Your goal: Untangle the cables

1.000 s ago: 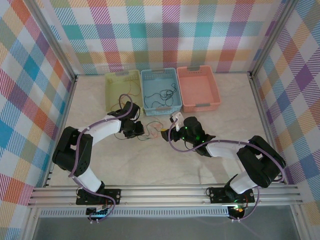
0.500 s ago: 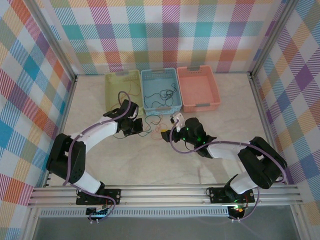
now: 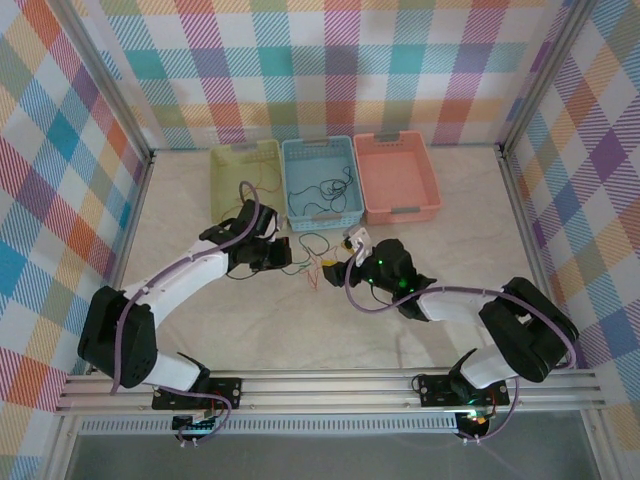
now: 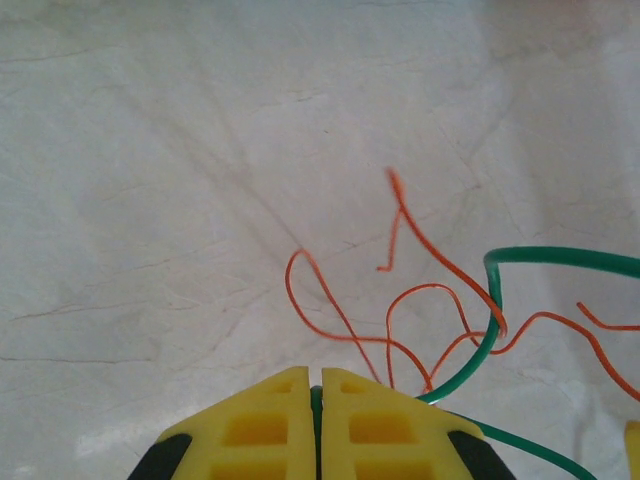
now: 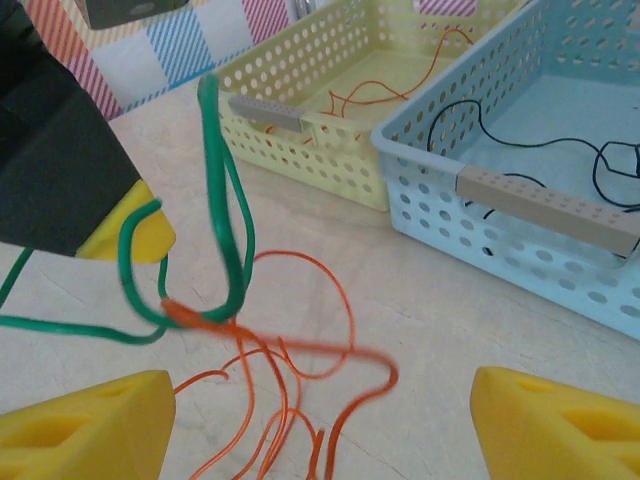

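Three baskets (image 3: 318, 143), one cable tangle (image 5: 200, 315) (green, orange)

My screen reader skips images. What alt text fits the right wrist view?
A green wire loops up through tangled orange wires on a pale table, between the right gripper's wide-open yellow fingers. Behind stand a yellow basket and a blue basket.

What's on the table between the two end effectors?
A tangle of orange cables and a green cable, seen from the top view. The left end effector pinches the green one; the right end effector is open.
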Controlling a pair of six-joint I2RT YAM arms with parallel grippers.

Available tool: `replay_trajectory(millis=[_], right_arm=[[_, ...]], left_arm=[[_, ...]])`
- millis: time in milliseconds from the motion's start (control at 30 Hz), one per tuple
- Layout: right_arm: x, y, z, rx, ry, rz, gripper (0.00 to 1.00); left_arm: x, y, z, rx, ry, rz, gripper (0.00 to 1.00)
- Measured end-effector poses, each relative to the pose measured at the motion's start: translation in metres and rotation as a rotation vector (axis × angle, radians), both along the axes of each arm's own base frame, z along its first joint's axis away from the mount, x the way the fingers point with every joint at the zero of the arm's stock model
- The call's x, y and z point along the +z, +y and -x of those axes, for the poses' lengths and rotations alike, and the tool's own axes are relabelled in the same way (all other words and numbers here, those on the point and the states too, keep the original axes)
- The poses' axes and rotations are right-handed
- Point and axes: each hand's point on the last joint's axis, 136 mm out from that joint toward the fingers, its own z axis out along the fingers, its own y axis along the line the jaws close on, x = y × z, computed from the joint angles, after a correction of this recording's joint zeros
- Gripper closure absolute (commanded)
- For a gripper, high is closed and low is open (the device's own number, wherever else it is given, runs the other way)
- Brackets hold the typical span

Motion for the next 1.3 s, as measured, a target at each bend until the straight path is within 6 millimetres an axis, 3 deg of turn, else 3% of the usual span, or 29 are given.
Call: replay_trajectory(millis=[300, 500, 733, 967, 1300], right_arm=[[0.036, 0.000, 0.024, 0.100, -0.088, -0.093, 0.23], [0.061, -0.002, 0.030, 0.114, -0.145, -0.130, 0.24], [0.054, 0.007, 0.014, 0.090, -0.105, -0.091, 0.31], [0.051, 0.017, -0.010, 0.039, -0.075, -0.053, 0.45], [0.024, 0.015, -0.025, 0.001, -0.040, 0.094, 0.56]], left_arm=[[-0.013, 0.003, 0.013, -0.019, 0.015, -0.070, 1.00], [-0.008, 0.003, 0.014, -0.021, 0.000, -0.062, 1.00], [0.007, 0.002, 0.022, -0.033, -0.034, -0.028, 1.00], [0.010, 0.000, 0.029, -0.052, -0.033, -0.003, 1.00], [0.035, 0.000, 0.038, -0.066, -0.079, 0.051, 1.00]])
